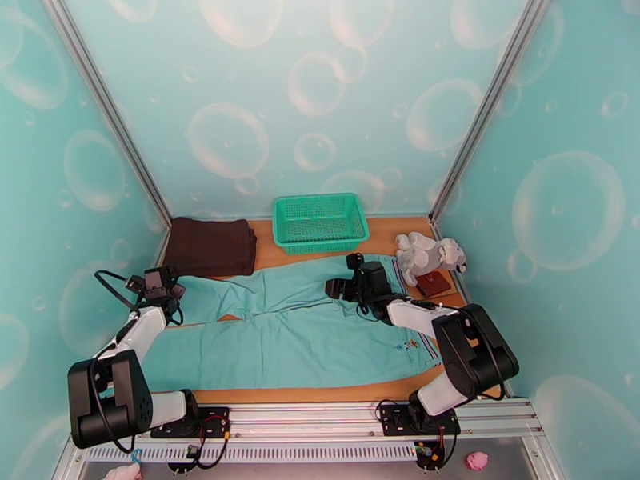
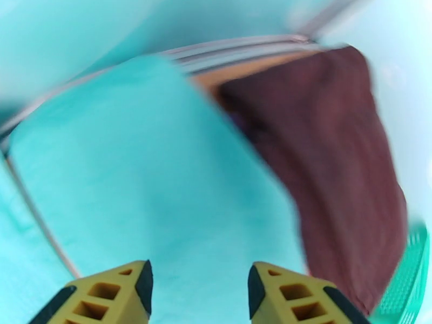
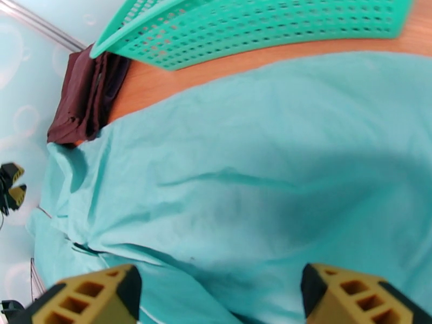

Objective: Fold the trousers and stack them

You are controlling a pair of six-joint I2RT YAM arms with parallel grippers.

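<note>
Trousers [image 1: 296,338], one pair, flat near one basket [image 1: 320,222], one brown garment [image 1: 210,246]; left jaws and right jaws apart.

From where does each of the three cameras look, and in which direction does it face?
Top external: above and behind the arms, looking down at the table; both arms show.
Left wrist: on the left arm, facing over the trousers toward the brown garment; open left gripper below.
Right wrist: on the right arm, facing over the trousers toward the basket; open right gripper below.
Shared: both wrist views catch trousers, brown garment and basket.
</note>
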